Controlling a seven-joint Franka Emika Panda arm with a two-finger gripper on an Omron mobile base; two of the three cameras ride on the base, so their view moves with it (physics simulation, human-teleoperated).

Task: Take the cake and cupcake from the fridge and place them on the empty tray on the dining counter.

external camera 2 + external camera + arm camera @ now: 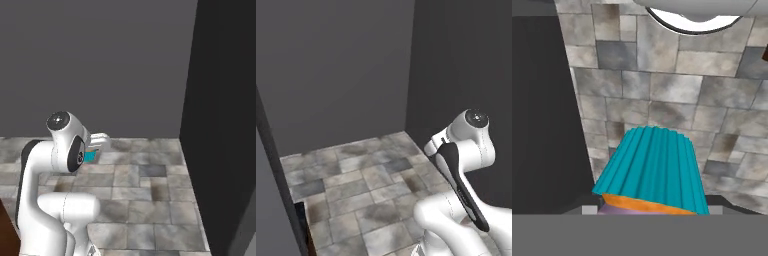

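Stone floor and dark walls

Grey and brown stone tile floor (356, 190) spread out below, with darker patches on some tiles; a plain grey wall (336, 70) standing at the back, touching the floor along its far edge; a much darker, almost black wall (225, 125) on the right side, meeting the grey one in a corner; in the hand view, the same tiles, with a dark panel (542, 115) down the left side
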